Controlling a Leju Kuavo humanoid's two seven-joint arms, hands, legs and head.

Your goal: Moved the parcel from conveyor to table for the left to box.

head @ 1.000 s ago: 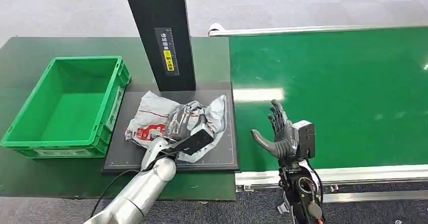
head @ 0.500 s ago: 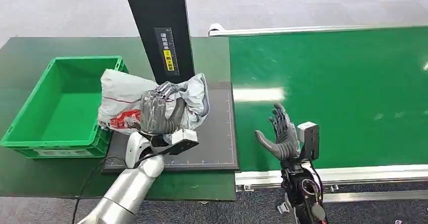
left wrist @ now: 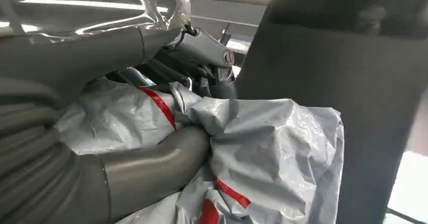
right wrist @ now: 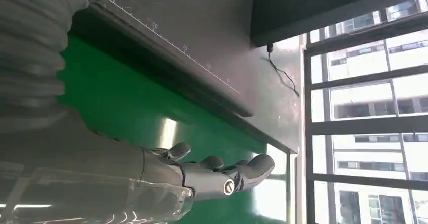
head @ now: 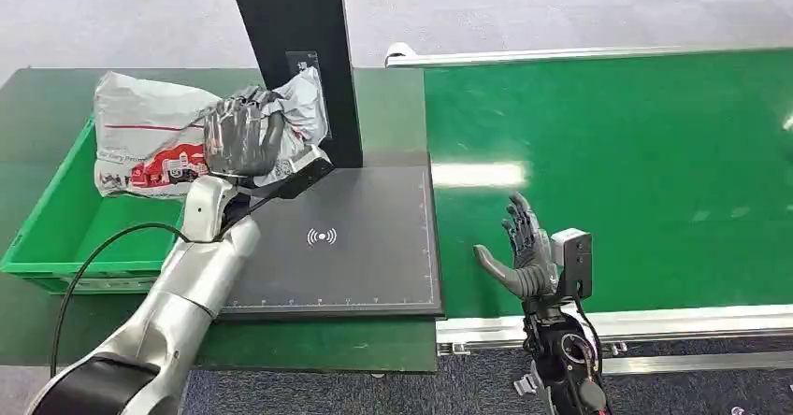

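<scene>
While our left hand (head: 241, 137) clamps the crumpled grey parcel (head: 154, 139) aloft, we see it hang over the far right part of the green crate (head: 56, 228), which lies just leftward; our right hand (head: 524, 251) hovers splayed and empty above the conveyor belt (head: 655, 172).

A parcel-sorting station in a logistics test hall is shown. The setting is indicated by a green conveyor belt (head: 608, 172) with aluminium side rails, a black scanning pad (head: 346, 247) marked with a wireless symbol beneath a black post (head: 299, 60), a green plastic crate (head: 56, 237), and grey carpeted flooring (head: 561, 8).
</scene>
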